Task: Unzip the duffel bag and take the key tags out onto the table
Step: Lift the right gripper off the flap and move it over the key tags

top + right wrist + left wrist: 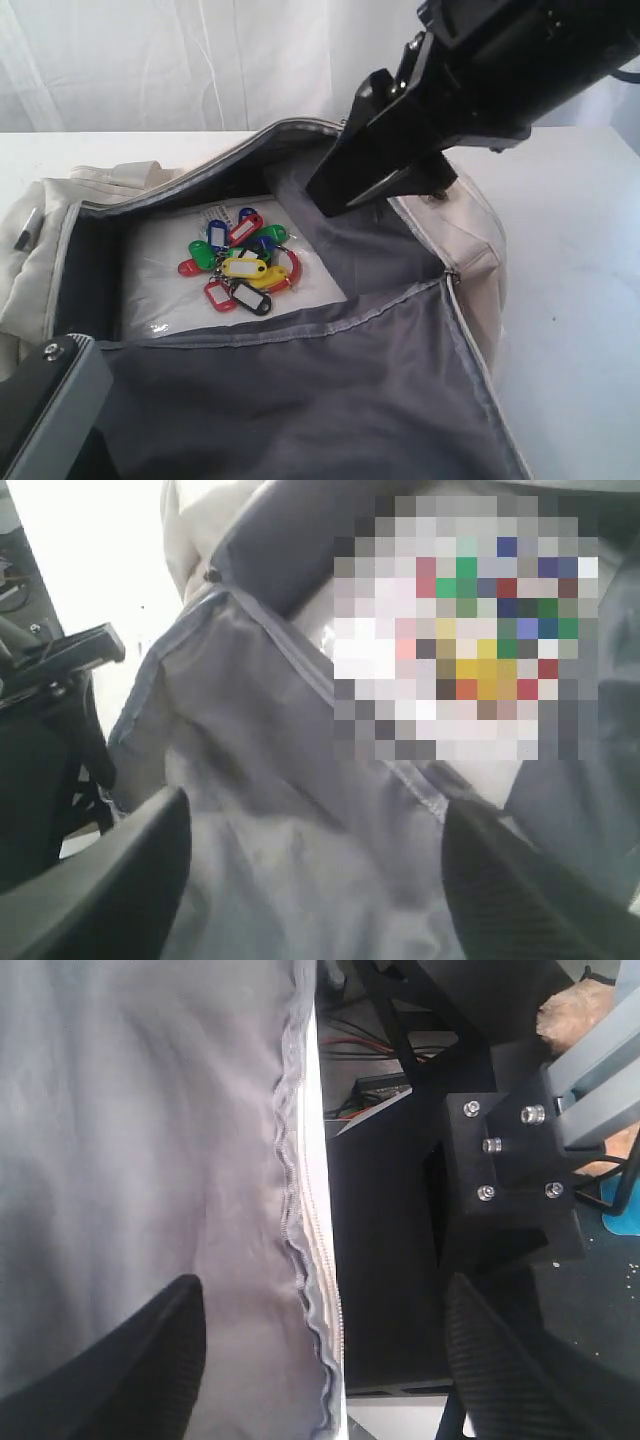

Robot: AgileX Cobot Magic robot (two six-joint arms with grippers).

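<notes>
White table (580, 250), white curtain (150, 60) behind, nothing fancy. Duffel bag (470, 230) is unzipped and gaping, opening running roughly 9 to 3 in the exterior view. The key tags (243, 262) sit inside it on a flat white packet, more a clump than a line, maybe a bit stretched 12 to 6.

Right gripper (350, 190) hangs over the bag's far rim, jaws wide and empty, and the tags lie at about 8 o'clock from it. That arm looks way nearer, I'd say. Left gripper (320, 1360) is down at the 7 o'clock corner, also spread wide, holding nothing.

Only the exterior view shows the tags sharply. The right wrist view gets colour blocks, and the left wrist view grey lining (130, 1140), zipper edge and black robot parts.
</notes>
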